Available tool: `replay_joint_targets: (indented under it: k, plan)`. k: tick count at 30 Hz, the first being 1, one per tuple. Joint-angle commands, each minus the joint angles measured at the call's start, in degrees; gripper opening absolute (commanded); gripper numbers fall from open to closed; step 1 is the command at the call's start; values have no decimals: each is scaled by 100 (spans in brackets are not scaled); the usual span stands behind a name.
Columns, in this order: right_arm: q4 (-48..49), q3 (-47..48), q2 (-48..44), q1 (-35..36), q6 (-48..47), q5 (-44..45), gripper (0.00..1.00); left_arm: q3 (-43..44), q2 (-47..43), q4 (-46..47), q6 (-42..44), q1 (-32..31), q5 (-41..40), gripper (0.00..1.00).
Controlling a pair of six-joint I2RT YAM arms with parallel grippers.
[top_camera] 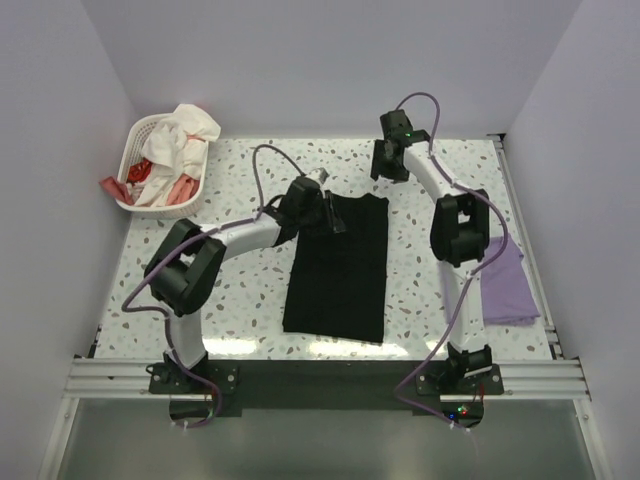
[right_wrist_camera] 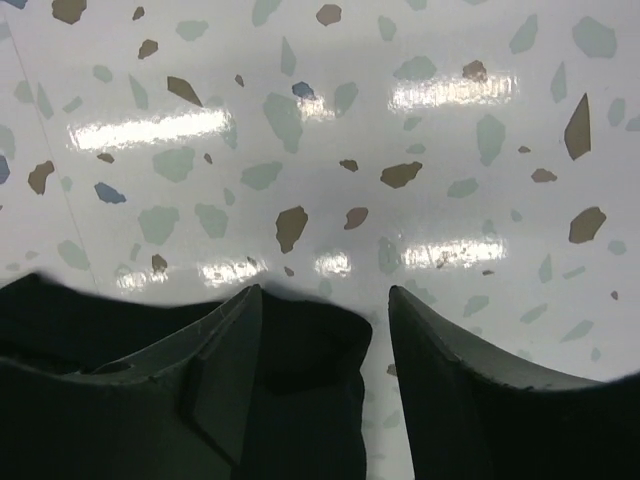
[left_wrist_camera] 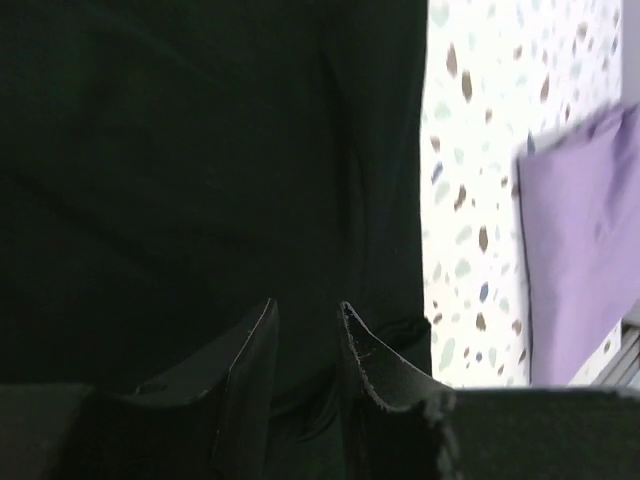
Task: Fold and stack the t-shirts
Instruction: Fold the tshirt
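Lavender tee (top_camera: 505, 282) done: small folded rectangle at the right edge of the table (top_camera: 250, 300); black tee (top_camera: 337, 270) mid-table, folded to a long flat strip, no sleeves showing; cross-folds and stacking apparently remain. Left gripper (left_wrist_camera: 305, 305) narrowly parted over its far edge; right gripper (right_wrist_camera: 325, 290) wide apart; neither seems to hold cloth.

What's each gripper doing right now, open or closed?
Left gripper: slightly open over the black tee; whether it pinches cloth cannot be told.
Right gripper: open, holding nothing.
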Motion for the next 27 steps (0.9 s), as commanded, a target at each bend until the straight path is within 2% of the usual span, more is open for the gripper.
replay_joint_targets:
  k: [1,3,6,10,12,13,15,16,22,25,27]
  plan:
    - [-74,-242,-804,-31,-35,15,58,-247,-616,-95,5,394,-115,34]
    - [23,-621,-1330,-39,27,-72,59,-536,-705,-25,-4,510,-89,32]
    - [540,-1797,-2251,-39,194,-468,59,-765,-872,19,40,572,-88,31]
    - [1453,-4000,-3394,65,579,-951,59,-1038,-1161,45,66,580,-97,31]
    - [1762,-4663,-3827,153,756,-1241,59,-1292,-1346,150,58,589,-89,31]
    - [2059,-5266,-4212,337,948,-1329,57,-1381,-1547,186,49,589,-88,31]
    - [2290,-5780,-4548,644,1038,-1339,56,-1591,-1741,186,40,580,-71,31]
    - [2404,-6165,-4820,1038,1151,-1252,56,-1680,-1925,178,49,580,-71,31]
    - [3098,-7635,-5428,2305,1863,-1356,49,-2751,-2778,265,-57,528,280,27]
    - [3249,-8137,-5727,2684,2084,-1207,49,-3366,-3183,327,-39,379,474,27]
    - [3196,-8330,-5754,2694,2154,-1128,49,-3709,-3262,327,-100,204,535,25]
